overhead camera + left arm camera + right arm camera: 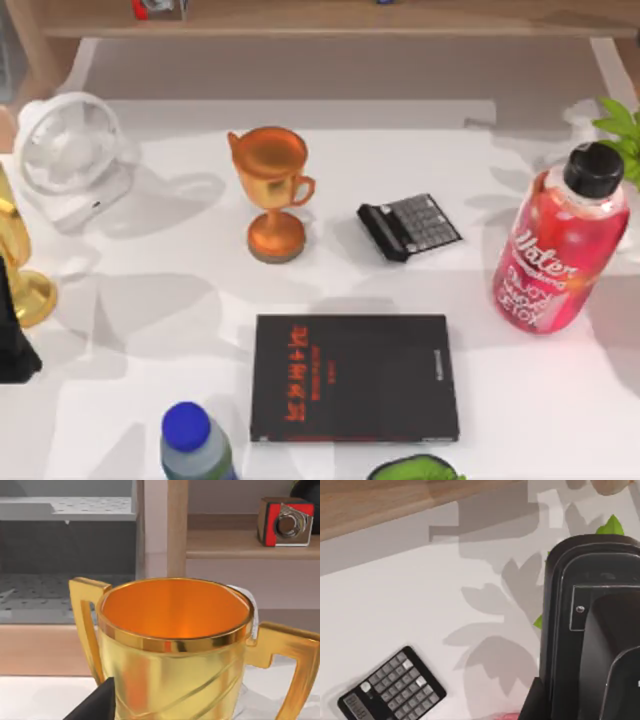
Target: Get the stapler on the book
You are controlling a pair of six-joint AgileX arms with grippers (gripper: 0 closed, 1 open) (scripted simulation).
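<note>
Calculator [410, 227] apart from book [354, 378], keys plainer at right wrist [392, 690]

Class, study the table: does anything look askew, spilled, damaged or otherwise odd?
Nothing is spilled or damaged. The calculator lies skewed, behind the book rather than on it. The orange trophy and red bottle stand upright.

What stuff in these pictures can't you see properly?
- Blue-capped bottle: top view, cut off by the bottom edge.
- Gold trophy: top view, cut off by the left edge; in the left wrist view its base is out of frame.
- Book: its red lettering is too small to read.
- Calculator: right wrist view, one corner cut off by the bottom edge.
- Red bottle: label text partly curves out of sight.
</note>
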